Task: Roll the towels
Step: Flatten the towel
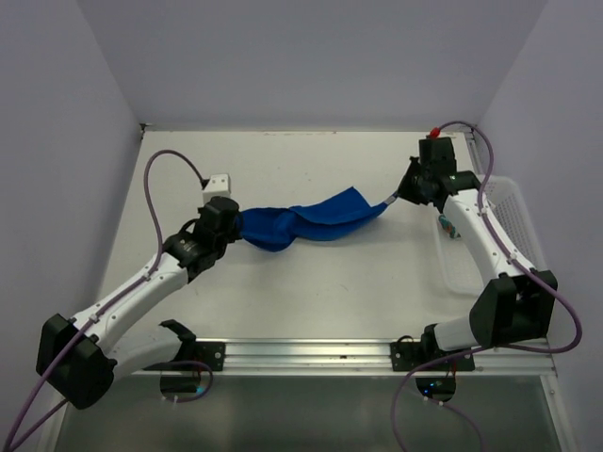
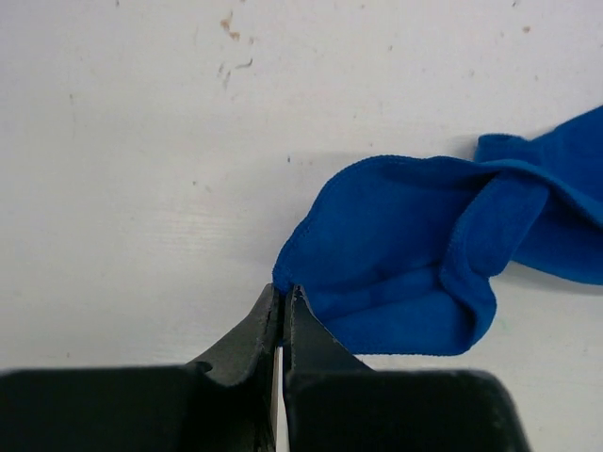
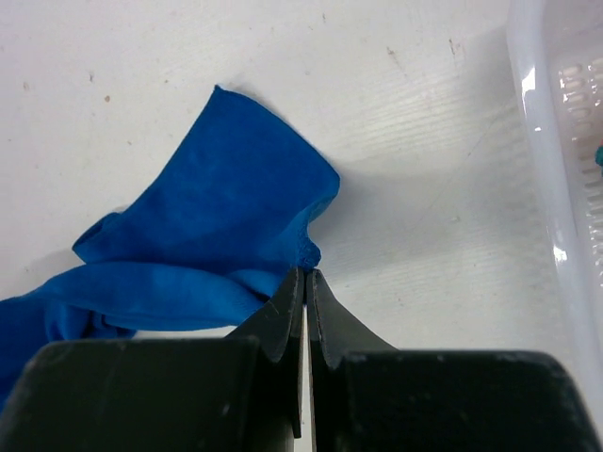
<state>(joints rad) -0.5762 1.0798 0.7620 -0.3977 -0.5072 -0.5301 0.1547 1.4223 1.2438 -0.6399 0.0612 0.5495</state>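
White table [image 1: 330, 292] (scuffed), blue towel [image 1: 311, 218], basket [image 1: 516, 202]

White tabletop [image 1: 311, 282] boxed in by pale lilac walls.
Meets the back wall [image 1: 311, 56] at 12 o'clock and side walls at 9 [image 1: 47, 141] and 3 [image 1: 556, 85]; ends at 6 o'clock in a metal rail [image 1: 311, 353]; lies evenly lit, softly shadowed, speckled with small brown scuffs [image 2: 231, 24].

The blue towel [image 2: 405, 254] runs off the right edge of the left wrist view and off the lower left of the right wrist view, whose right edge also cuts the white basket [image 3: 565, 141]. From above, the right arm [image 1: 476, 231] hides part of the basket; a coloured scrap [image 1: 447, 226] by the arm is too small to identify
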